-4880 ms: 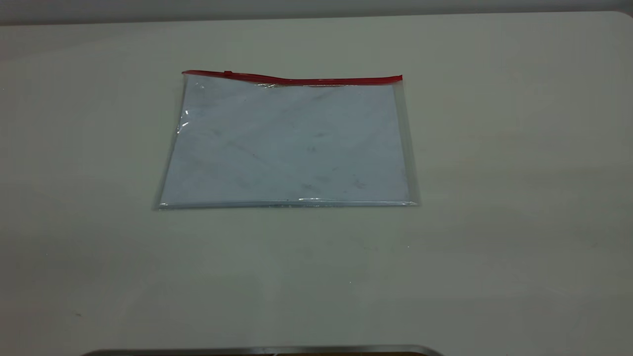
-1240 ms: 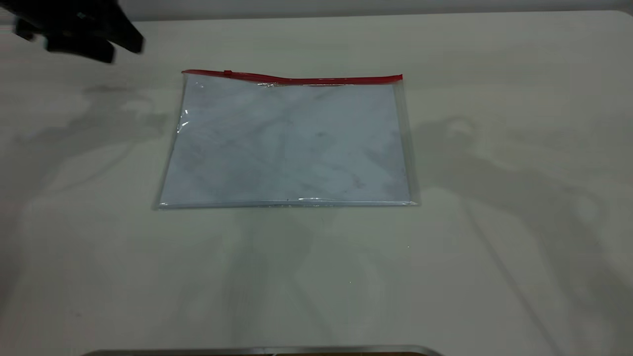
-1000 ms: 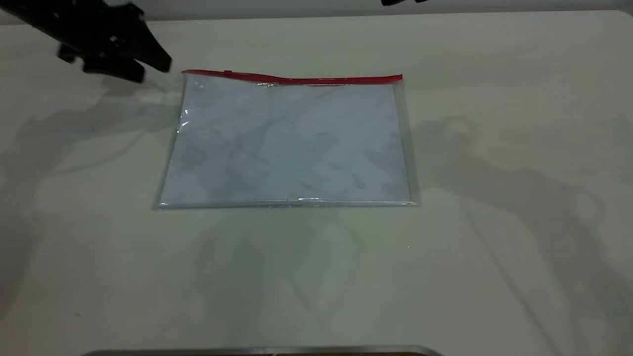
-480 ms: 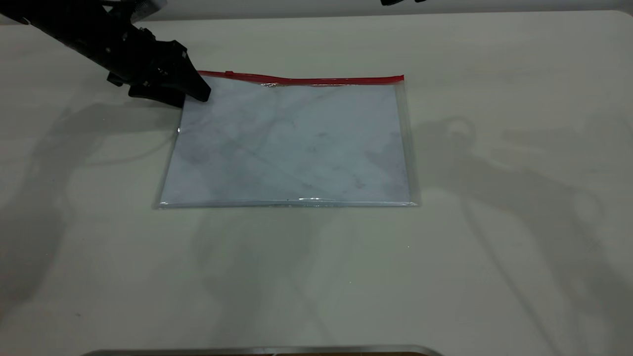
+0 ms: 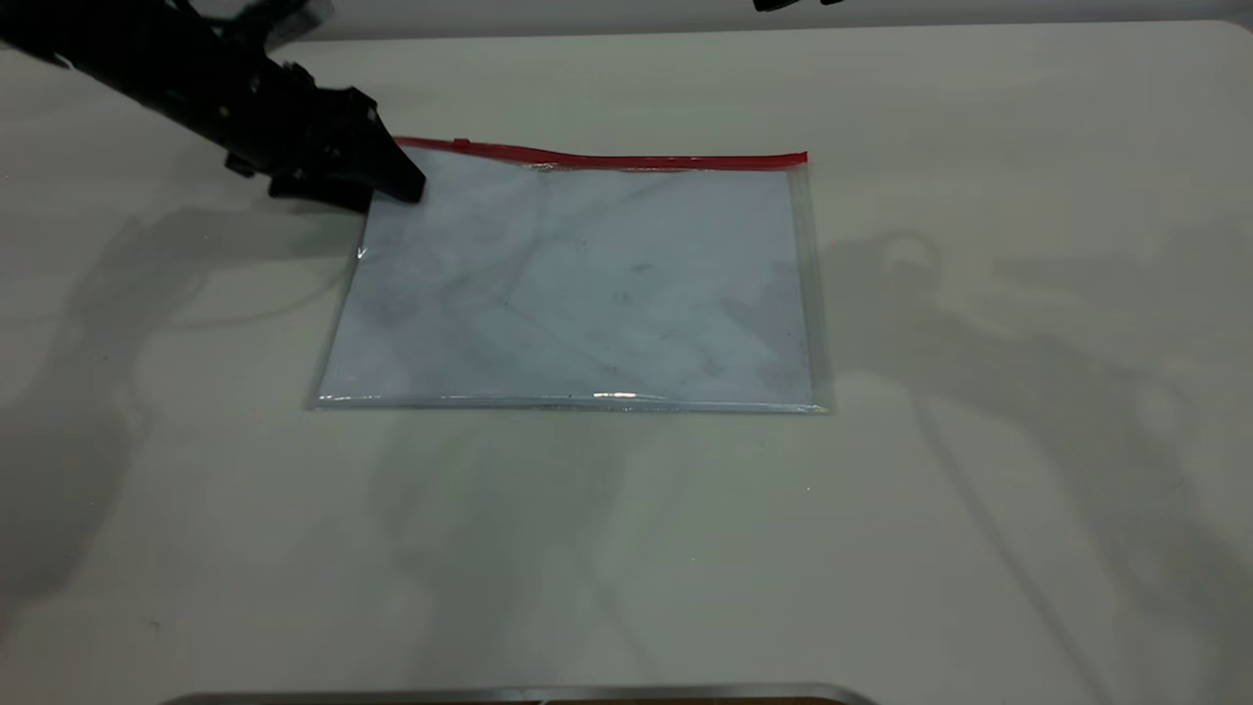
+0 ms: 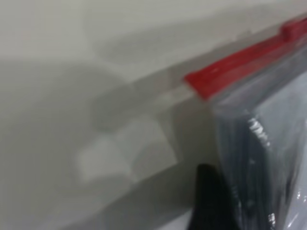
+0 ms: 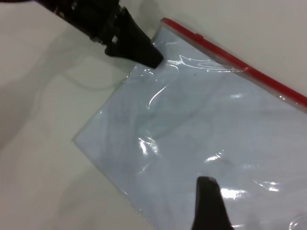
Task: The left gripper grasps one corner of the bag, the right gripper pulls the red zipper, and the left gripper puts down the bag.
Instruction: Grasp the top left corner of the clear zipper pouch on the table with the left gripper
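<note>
Left pincer (image 5: 387, 186) at the bag's (image 5: 578, 284) far-left corner (grip state unclear), pale sheet inside.

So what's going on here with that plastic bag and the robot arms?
The left gripper has come in at the far left corner of the bag, at the end of the red zipper, but whether that corner is pinched between its fingers is unclear. The rest of the bag lies flat on the table. The right gripper hovers above the bag, not touching it. The zipper hasn't been pulled yet.
</note>
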`<state>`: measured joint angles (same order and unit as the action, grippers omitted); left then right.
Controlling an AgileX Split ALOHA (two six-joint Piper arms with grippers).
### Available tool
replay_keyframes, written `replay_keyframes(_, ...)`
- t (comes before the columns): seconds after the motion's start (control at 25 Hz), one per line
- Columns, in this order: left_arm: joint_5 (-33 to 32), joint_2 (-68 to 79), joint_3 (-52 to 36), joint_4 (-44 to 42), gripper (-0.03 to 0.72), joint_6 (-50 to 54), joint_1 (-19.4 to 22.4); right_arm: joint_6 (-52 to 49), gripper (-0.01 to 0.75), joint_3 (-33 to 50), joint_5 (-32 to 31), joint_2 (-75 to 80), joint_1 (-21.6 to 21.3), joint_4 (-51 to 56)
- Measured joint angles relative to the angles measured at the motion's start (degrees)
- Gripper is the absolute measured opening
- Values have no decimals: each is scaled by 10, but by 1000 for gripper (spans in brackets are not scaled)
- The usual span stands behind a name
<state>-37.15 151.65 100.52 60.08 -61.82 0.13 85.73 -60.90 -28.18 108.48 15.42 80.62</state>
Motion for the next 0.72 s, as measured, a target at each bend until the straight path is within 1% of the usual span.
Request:
replay_keyframes(0.08, -11, 2, 0, 13, 543, -21, 0, 0, 535, 0, 0, 0, 0, 0)
replay_keyframes(0.16, -14, 4, 0, 25, 511, -41, 0, 0, 535, -1, 0, 0, 0, 0)
replay_keyframes(0.28, -14, 4, 0, 38, 370, -69, 0, 2, 535, -2, -7, 2, 0, 2)
replay_keyframes(0.4, -23, 3, 0, 41, 160, -106, 0, 25, 533, -20, -9, 23, 0, 9)
replay_keyframes(0.44, -28, 1, 0, 41, 103, -120, 0, 37, 531, -30, -9, 35, 0, 16)
replay_keyframes(0.48, -34, 0, 0, 41, 63, -137, 0, 54, 530, -45, -9, 52, 0, 27)
replay_keyframes(0.6, -51, -11, 0, 41, 51, -185, 0, 101, 530, -101, -23, 110, 0, 66)
replay_keyframes(0.72, -78, -20, 0, 40, 51, -241, 0, 142, 530, -173, -58, 179, 0, 99)
